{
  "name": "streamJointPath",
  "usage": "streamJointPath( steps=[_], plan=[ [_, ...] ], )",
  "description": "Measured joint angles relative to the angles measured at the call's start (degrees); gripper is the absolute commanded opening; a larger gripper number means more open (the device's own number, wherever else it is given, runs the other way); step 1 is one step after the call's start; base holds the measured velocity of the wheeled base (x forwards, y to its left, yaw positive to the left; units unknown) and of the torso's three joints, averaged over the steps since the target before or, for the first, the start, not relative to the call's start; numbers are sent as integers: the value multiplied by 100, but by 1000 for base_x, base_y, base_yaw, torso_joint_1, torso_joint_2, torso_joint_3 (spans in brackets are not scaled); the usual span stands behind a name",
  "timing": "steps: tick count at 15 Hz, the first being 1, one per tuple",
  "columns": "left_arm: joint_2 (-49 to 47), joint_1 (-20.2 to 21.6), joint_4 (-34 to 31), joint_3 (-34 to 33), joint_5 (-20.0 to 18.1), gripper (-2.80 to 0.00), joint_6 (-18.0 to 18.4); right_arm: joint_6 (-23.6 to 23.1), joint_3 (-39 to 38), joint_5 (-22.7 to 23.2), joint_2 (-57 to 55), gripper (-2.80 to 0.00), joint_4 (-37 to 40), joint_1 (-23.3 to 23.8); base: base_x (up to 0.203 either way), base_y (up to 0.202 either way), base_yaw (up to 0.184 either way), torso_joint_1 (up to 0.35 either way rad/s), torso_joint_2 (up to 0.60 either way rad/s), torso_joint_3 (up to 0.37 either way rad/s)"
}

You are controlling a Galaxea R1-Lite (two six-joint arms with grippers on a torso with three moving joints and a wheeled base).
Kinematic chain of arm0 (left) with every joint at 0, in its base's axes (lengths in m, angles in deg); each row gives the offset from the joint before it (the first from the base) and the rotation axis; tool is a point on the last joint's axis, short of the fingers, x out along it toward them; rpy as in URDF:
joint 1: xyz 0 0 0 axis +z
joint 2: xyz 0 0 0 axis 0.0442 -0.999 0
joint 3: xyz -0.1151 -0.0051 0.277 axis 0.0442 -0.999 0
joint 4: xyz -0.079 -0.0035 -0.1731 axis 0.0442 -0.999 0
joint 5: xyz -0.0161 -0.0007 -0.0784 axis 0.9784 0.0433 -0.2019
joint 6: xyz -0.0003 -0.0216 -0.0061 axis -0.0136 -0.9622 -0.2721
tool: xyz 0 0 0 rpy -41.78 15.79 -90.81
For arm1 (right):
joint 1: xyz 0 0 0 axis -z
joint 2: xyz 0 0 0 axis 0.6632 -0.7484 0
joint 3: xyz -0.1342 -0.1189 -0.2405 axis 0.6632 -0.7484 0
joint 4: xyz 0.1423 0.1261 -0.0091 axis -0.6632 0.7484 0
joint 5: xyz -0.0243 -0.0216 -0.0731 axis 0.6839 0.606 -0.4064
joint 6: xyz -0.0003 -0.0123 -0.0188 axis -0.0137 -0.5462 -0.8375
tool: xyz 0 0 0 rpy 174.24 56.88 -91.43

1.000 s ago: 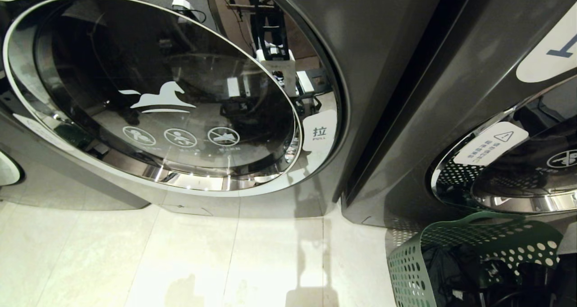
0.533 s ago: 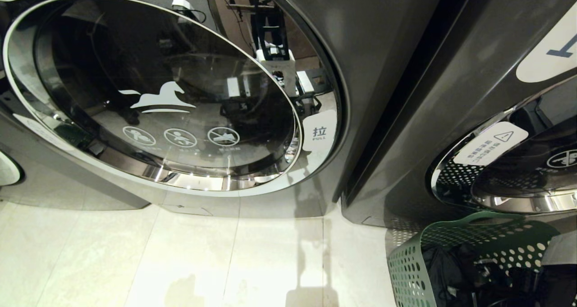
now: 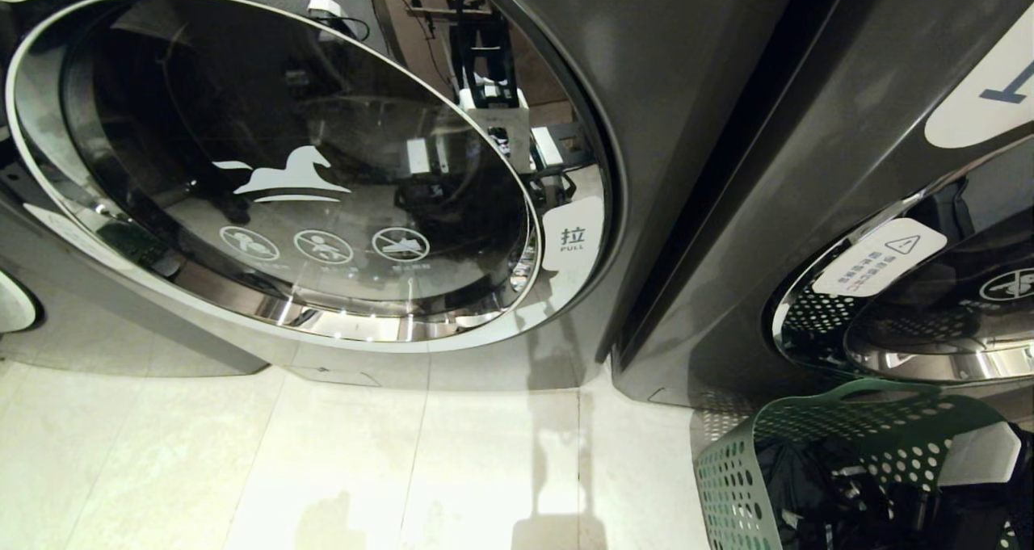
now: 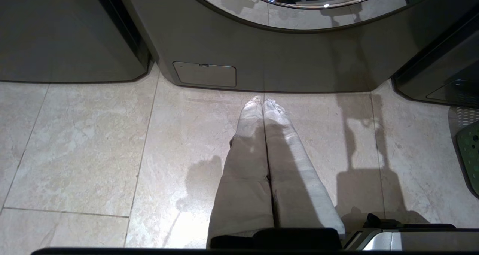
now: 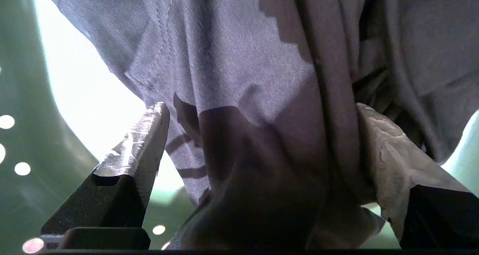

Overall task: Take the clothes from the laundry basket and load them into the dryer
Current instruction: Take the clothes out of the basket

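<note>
The right hand [image 5: 258,135] is down inside the green laundry basket [image 3: 808,445], which stands on the floor just in front of the right-hand dryer [image 3: 808,170], its fingers [image 5: 138,146] spread wide with a fold of grey clothes [image 5: 239,79] lying between them, not pinched. The left hand [image 4: 263,103] hangs over the tile floor [image 4: 93,146] near the left dryer's [image 3: 646,90] base, its fingers pressed together. That dryer's round glass door [image 3: 275,162] is closed.

The perforated green plastic laundry basket [image 3: 816,453] sits on the pale tiled floor [image 3: 323,453], right of the big round glass dryer door [image 3: 283,170]. Dark crumpled clothes [image 3: 816,485] lie inside the basket.
</note>
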Motion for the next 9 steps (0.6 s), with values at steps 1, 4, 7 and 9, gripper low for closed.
streamJointPath(
  steps=[1,4,7,9],
  plan=[
    [0,0,0,0,-2,-280,0,0,9,5,-16,0,-12,-18,0,0,0,0,0,0],
    [0,0,0,0,-2,-280,0,1,-18,-34,-39,-280,-35,-32,0,0,0,0,0,0],
    [0,0,0,0,-2,-280,0,4,-57,-35,-44,-280,-40,-35,0,0,0,0,0,0],
    [0,0,0,0,-2,-280,0,1,-62,-35,-42,-280,-49,-32,0,0,0,0,0,0]
  ],
)
